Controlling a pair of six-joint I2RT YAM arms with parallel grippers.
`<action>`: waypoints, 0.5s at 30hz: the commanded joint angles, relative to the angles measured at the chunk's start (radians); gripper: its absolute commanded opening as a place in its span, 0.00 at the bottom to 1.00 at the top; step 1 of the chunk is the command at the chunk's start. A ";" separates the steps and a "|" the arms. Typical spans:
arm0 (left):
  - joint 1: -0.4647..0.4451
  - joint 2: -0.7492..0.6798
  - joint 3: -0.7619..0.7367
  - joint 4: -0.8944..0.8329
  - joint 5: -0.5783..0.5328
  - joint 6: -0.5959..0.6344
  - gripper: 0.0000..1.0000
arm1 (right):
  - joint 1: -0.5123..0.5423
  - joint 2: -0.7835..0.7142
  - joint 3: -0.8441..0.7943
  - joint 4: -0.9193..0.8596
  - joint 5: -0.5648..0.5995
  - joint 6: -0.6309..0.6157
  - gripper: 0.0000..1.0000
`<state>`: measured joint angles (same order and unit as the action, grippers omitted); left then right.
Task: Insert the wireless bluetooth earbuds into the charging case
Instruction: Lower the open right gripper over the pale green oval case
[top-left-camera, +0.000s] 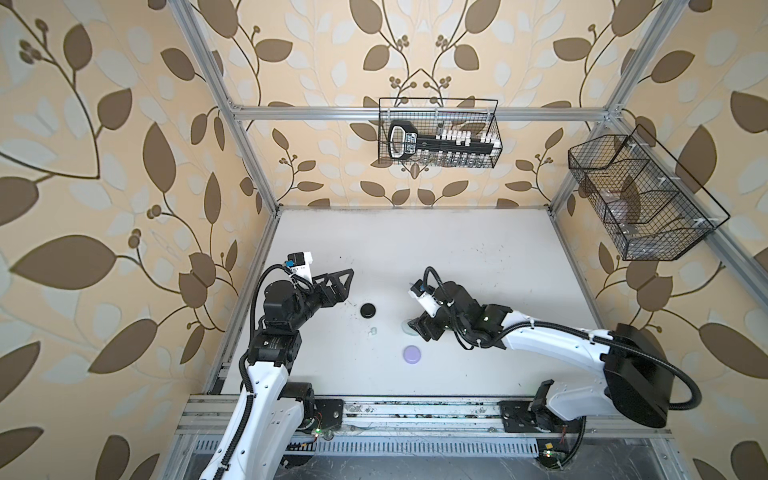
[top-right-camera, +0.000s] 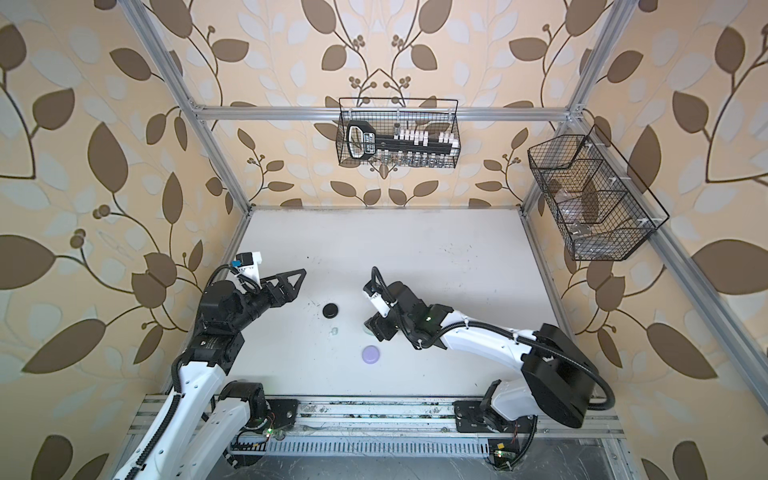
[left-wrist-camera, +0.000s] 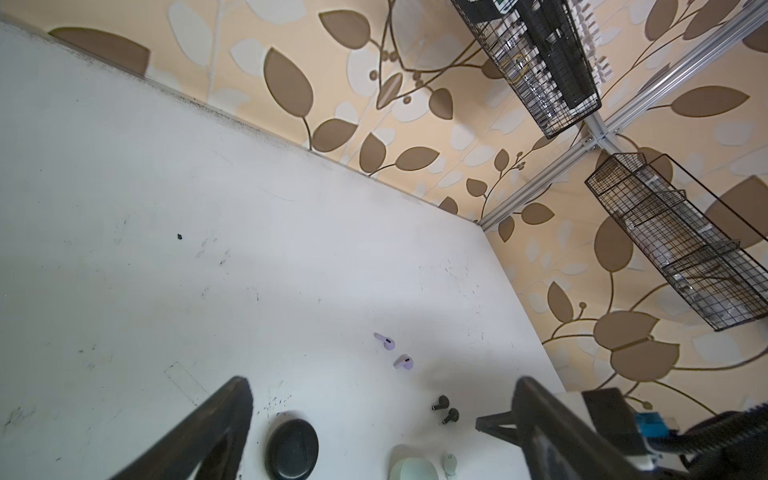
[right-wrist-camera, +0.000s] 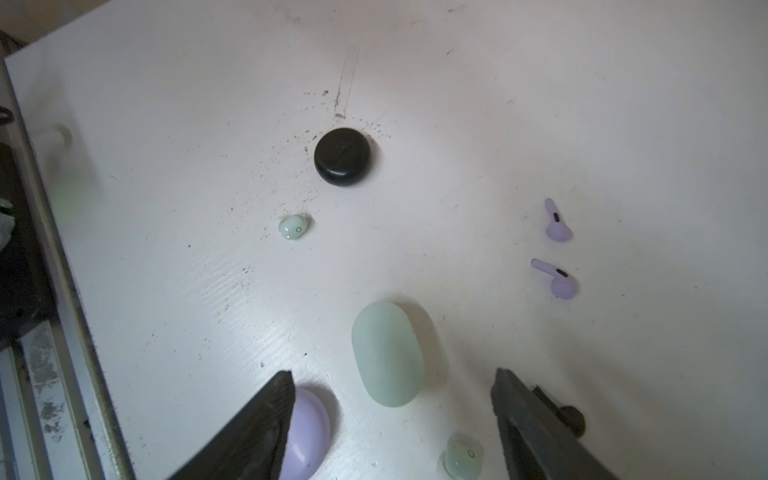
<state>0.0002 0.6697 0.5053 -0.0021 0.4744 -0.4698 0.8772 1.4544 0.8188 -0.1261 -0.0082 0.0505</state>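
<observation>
Top views first: in both top views the left gripper (top-left-camera: 348, 286) hangs over the white table (top-left-camera: 478, 257) with its fingers spread wide and nothing in them, at about 11 o'clock from the black case (top-left-camera: 368, 310). A loose mint earbud (top-left-camera: 372, 331) lies at 6 o'clock from that case, and the lilac case (top-left-camera: 412, 354) sits between 4 and 5 o'clock. The right gripper (top-left-camera: 412, 328) is low over the mint case (top-left-camera: 404, 326), at 12 o'clock from the lilac case. Left wrist view: fingers far apart and empty. Out on the table are the lilac earbuds (left-wrist-camera: 404, 362) side by side, the black earbuds (left-wrist-camera: 441, 402) nearer the mint case, and the other mint earbud (left-wrist-camera: 449, 463) just beside that case. Right wrist view: fingers partly open, gripping nothing, and the mint case lies between them without touching either. The lilac case is partly hidden by one finger, and one of the black earbuds peeks from behind the other finger. All three cases look shut, with every earbud lying outside.
</observation>
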 joint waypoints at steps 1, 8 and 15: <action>0.000 -0.001 0.035 0.044 0.025 0.034 0.99 | 0.000 0.085 0.088 -0.129 -0.027 -0.087 0.75; 0.000 -0.028 0.049 -0.029 -0.040 0.071 0.99 | -0.002 0.208 0.331 -0.410 -0.018 -0.169 0.73; 0.000 -0.029 0.036 -0.035 -0.044 0.055 0.99 | -0.013 0.310 0.461 -0.604 0.007 -0.229 0.71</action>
<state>0.0002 0.6472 0.5133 -0.0494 0.4377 -0.4294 0.8673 1.7439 1.2594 -0.5854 0.0010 -0.1196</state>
